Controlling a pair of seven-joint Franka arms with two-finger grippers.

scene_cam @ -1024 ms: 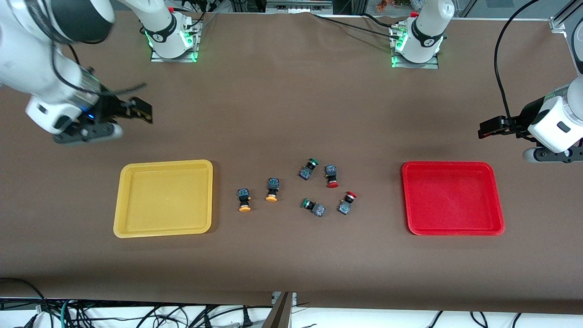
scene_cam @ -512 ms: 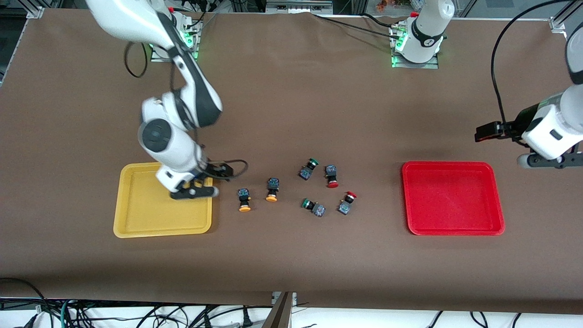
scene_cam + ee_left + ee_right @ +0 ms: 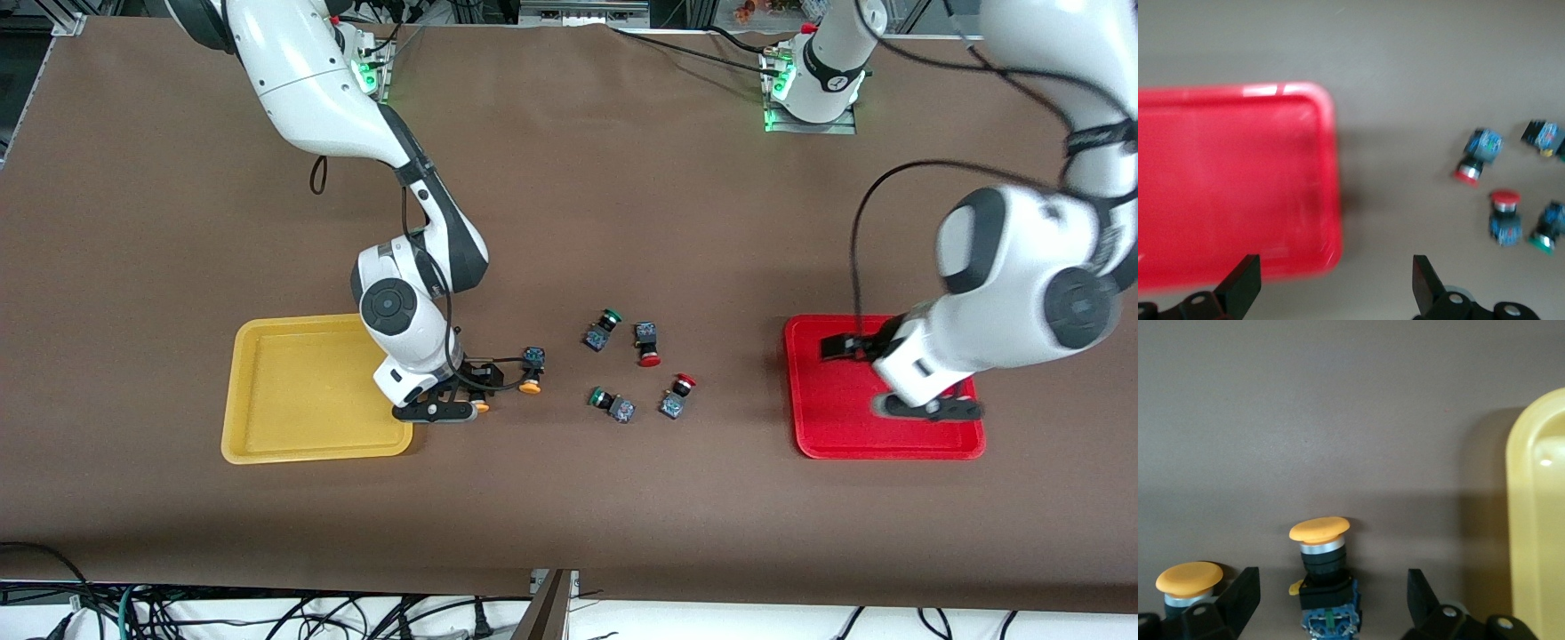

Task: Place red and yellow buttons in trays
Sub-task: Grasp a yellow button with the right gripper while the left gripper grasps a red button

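My right gripper (image 3: 476, 396) (image 3: 1331, 603) is down at the table beside the yellow tray (image 3: 293, 400) (image 3: 1538, 520). Its jaws are open on either side of a yellow button (image 3: 481, 406) (image 3: 1325, 573), with a gap on each side. The arm hides most of that button in the front view. A second yellow button (image 3: 531, 372) (image 3: 1188, 583) lies just beside it. Two red buttons (image 3: 647, 345) (image 3: 677, 396) (image 3: 1478, 157) (image 3: 1505, 213) lie toward the red tray (image 3: 818, 418) (image 3: 1231, 180). My left gripper (image 3: 849, 348) (image 3: 1335, 293) hangs open and empty over that tray's end toward the buttons.
Two green-capped buttons (image 3: 603, 329) (image 3: 613, 403) lie among the red ones; both show in the left wrist view (image 3: 1546, 230). Both trays hold nothing. Brown table surface stretches wide around the trays and toward the front camera.
The right arm swept from high over its end of the table, across the yellow tray, down around the yellow button. The left arm swung in from its end of the table to over the red tray.
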